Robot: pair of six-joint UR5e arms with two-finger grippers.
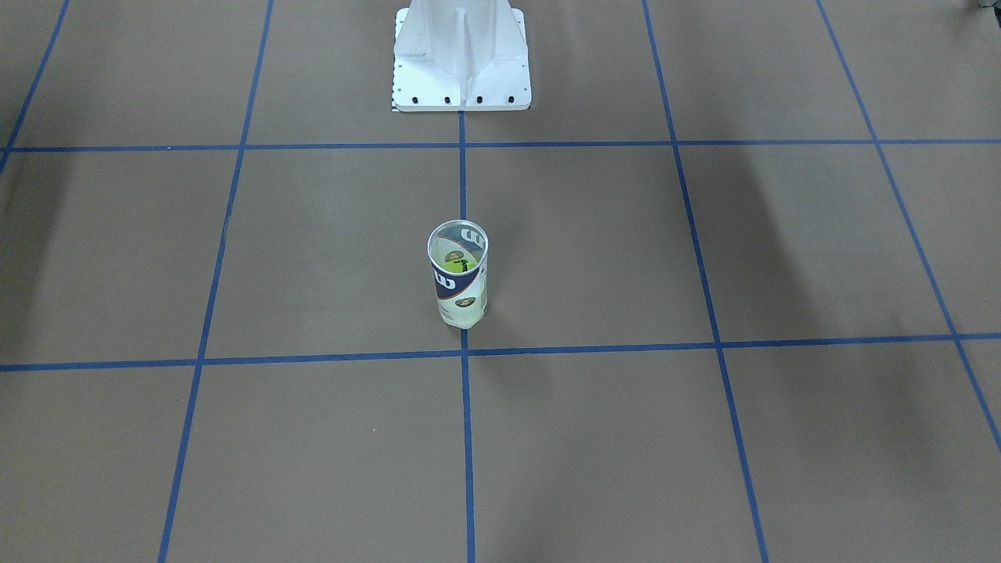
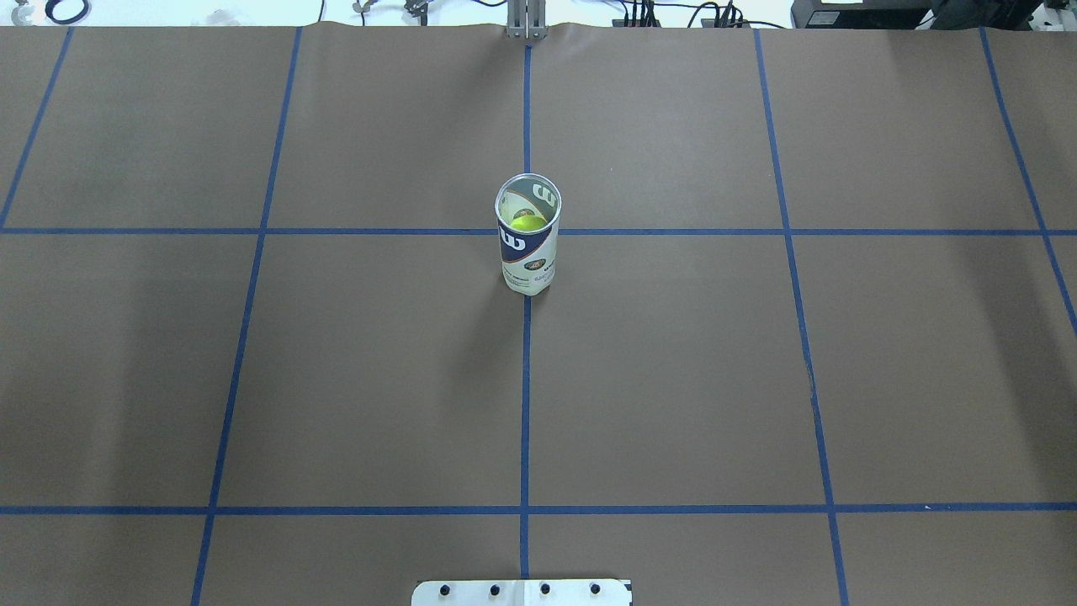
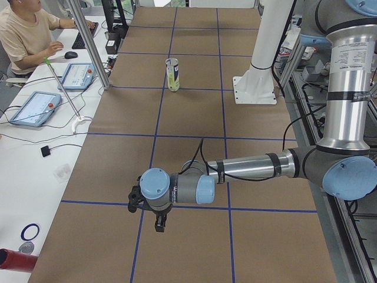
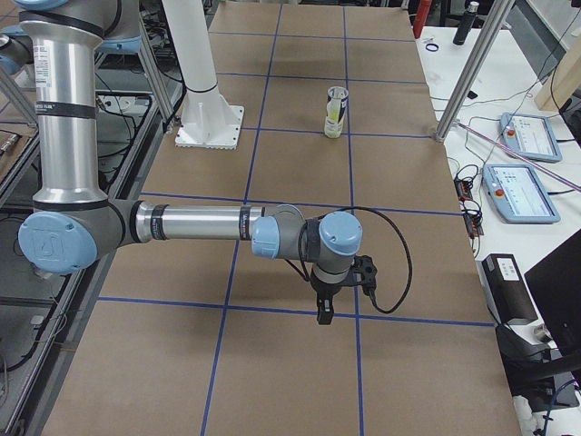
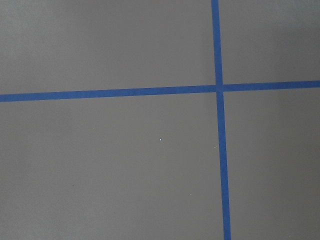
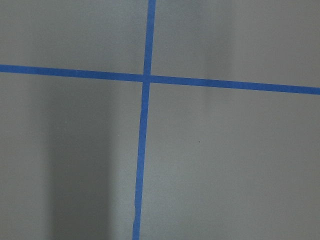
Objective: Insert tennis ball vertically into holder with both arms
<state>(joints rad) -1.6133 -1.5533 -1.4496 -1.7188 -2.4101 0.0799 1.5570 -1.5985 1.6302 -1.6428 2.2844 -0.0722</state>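
Note:
The holder (image 1: 459, 285) stands upright and open-topped on the centre tape line; it also shows in the overhead view (image 2: 528, 257) and in both side views (image 3: 172, 75) (image 4: 336, 113). A yellow-green tennis ball (image 2: 529, 223) sits inside it, seen through the opening (image 1: 460, 264). My left gripper (image 3: 159, 224) hangs low over the table far from the holder, near the table's left end. My right gripper (image 4: 324, 313) hangs likewise near the right end. Both show only in the side views, so I cannot tell whether they are open or shut. Both wrist views show only brown paper and blue tape.
The white base plate (image 1: 461, 78) with its column stands at the robot's side of the table (image 2: 522, 592). An operator (image 3: 23, 35) sits at a side desk with tablets (image 3: 35, 108). Aluminium posts (image 3: 88, 41) (image 4: 472, 73) stand at the table's far edge.

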